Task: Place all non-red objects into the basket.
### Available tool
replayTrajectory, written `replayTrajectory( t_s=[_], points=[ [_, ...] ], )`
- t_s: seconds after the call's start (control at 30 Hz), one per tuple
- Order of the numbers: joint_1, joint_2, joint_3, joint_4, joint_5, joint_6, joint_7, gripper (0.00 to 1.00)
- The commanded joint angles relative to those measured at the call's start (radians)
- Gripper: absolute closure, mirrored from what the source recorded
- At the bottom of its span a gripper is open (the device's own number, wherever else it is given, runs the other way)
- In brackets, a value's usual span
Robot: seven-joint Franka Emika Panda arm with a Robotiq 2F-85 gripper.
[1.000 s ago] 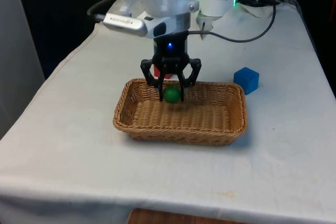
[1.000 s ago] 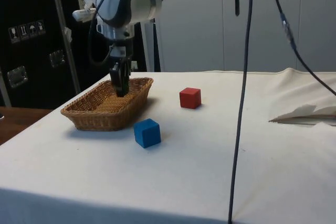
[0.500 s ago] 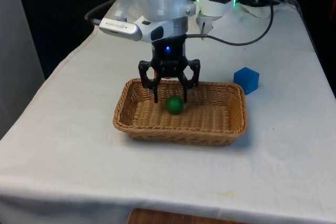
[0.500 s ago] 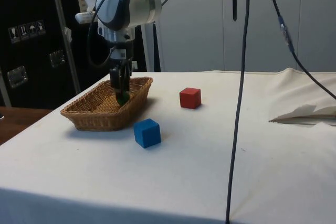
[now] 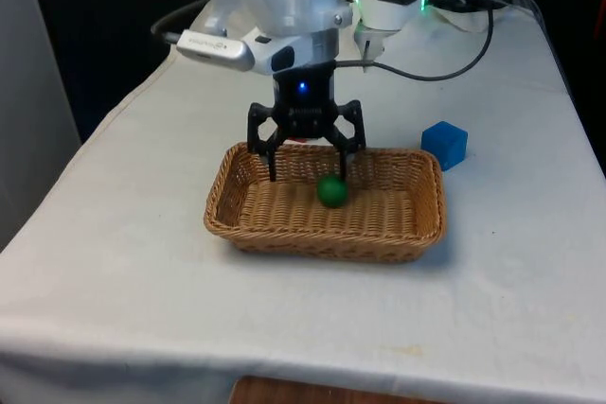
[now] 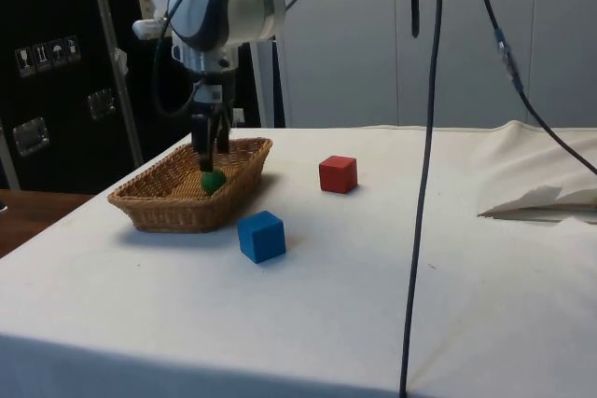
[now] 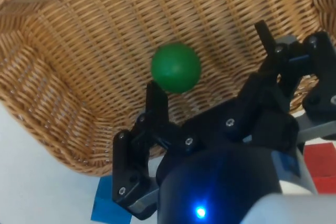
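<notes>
A green ball (image 5: 331, 191) (image 6: 213, 180) (image 7: 176, 67) lies loose on the floor of the wicker basket (image 5: 322, 243) (image 6: 168, 212) (image 7: 63, 103). My gripper (image 5: 307, 172) (image 6: 210, 148) (image 7: 210, 59) hangs open just above the basket, at its far side, with nothing between its fingers. The ball sits below and slightly to the front view's right of the fingers, not touching them. A blue cube (image 5: 444, 144) (image 6: 260, 236) (image 7: 107, 208) stands on the cloth outside the basket, at the front view's right. A red cube (image 6: 338, 174) (image 7: 321, 166) stands on the cloth beyond the basket.
A black cable (image 5: 454, 63) runs over the cloth behind the basket at the front view's right. In the side view a thin cable (image 6: 424, 184) hangs down in the foreground, and crumpled cloth (image 6: 541, 198) lies at the table's far end.
The gripper was shut on the green ball a second ago and has opened wide. The ball dropped to the basket floor and rolled a little to the front view's right. The gripper rose slightly.
</notes>
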Motion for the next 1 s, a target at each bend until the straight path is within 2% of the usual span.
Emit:
replayTrajectory(
  t_s=[0.0,0.03,0.07,0.1,0.17,0.3,0.33,0.37,0.57,0.6,0.63,0.67,0.83,0.87,0.9,0.97],
  points=[
    [0.005,-0.019,-0.004,-0.002,-0.005,-0.017,0.005,0.00],
    [0.008,-0.024,-0.007,-0.001,-0.006,-0.024,0.006,0.00],
    [0.003,-0.012,-0.002,0.004,0.000,-0.015,0.000,0.00],
    [0.010,-0.030,-0.009,-0.002,-0.008,-0.028,0.008,0.00],
    [0.015,-0.048,-0.012,-0.002,-0.012,-0.044,0.012,0.00],
    [0.020,-0.070,-0.014,-0.002,-0.018,-0.063,0.019,0.00],
    [0.011,-0.066,-0.005,0.002,-0.007,-0.056,0.006,0.00],
    [0.021,-0.076,-0.015,-0.002,-0.020,-0.067,0.020,0.00],
    [0.034,-0.124,-0.014,0.000,-0.039,-0.114,0.038,0.00],
    [0.023,-0.111,-0.006,0.002,-0.024,-0.097,0.023,0.00],
    [0.034,-0.124,-0.014,0.000,-0.039,-0.114,0.038,0.00],
    [0.038,-0.136,-0.014,0.001,-0.046,-0.126,0.043,0.00],
    [0.049,-0.173,-0.012,0.002,-0.064,-0.162,0.059,0.00],
    [0.039,-0.160,-0.006,0.003,-0.049,-0.144,0.044,0.00],
    [0.049,-0.173,-0.012,0.002,-0.064,-0.162,0.059,0.00],
    [0.056,-0.193,-0.011,0.003,-0.073,-0.182,0.067,0.00]
  ],
)
